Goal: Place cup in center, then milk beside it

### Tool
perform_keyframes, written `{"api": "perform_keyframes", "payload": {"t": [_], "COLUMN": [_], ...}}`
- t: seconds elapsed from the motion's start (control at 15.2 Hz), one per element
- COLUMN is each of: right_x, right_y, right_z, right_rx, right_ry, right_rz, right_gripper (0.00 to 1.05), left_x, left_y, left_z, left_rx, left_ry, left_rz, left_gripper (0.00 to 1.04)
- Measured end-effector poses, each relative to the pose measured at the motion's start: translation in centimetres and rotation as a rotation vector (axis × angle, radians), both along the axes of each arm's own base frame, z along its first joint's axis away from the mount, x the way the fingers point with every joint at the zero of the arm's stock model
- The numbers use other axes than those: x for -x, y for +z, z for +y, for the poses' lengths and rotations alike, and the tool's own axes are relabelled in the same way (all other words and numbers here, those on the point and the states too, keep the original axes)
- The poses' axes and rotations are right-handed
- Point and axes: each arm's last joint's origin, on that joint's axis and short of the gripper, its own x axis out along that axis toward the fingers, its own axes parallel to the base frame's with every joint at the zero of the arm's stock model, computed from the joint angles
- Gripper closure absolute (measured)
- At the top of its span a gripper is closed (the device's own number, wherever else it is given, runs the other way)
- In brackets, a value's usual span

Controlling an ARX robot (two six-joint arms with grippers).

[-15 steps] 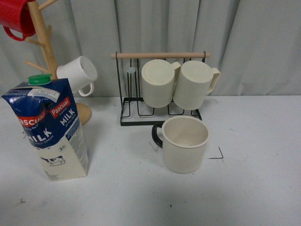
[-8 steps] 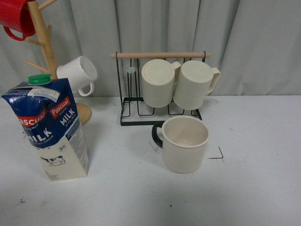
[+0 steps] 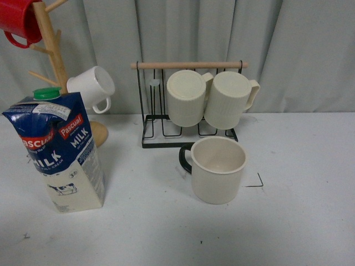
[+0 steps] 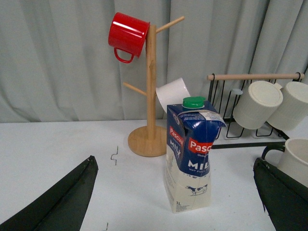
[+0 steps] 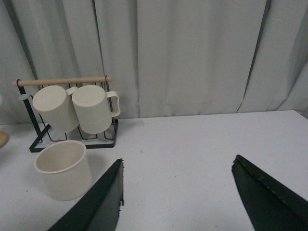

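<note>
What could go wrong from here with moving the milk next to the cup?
1. The milk is tall and its top looks dented, so a high or hard squeeze might crush or tip it.
2. The white mug hangs close behind the cap; a careless lift could bump it.
3. The cup has its handle facing the milk's side, so setting the carton too close could shove the cup out of place.

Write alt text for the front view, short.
A wide cream cup with a black handle stands upright on a white table near a black corner mark; a blue Pascual milk carton stands apart at the left. Behind are a wire rack holding two ribbed cream mugs and a wooden mug tree with a white mug and a red mug.
</note>
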Motion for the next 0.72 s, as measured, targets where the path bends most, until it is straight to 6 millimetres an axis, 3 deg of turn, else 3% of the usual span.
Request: {"api": "perform_keyframes", "payload": {"t": [0.2, 0.33, 0.46, 0.72], "right_x": [0.0, 0.0, 0.0, 0.0], "right_y": [0.0, 0.0, 0.0, 0.0], "right_z": [0.0, 0.0, 0.0, 0.0], "right_rx": [-0.001, -0.001, 0.0, -0.001], "right_ry": [0.0, 0.0, 0.0, 0.0], "right_rz": [0.0, 0.0, -0.001, -0.001], "right_gripper": [0.04, 0.07, 0.06, 0.06], "left_x": [0.0, 0.0, -0.3, -2.2], "left_y": [0.0, -0.1, 0.8, 3.0], "left_z": [0.0, 0.0, 0.1, 0.2], "left_rx": [0.0, 0.002, 0.095, 0.138], "left_ry": [0.0, -0.006, -0.117, -0.167], "left_rz": [0.0, 0.016, 0.414, 0.315], "left_gripper": [0.07, 0.07, 0.07, 0.07]}}
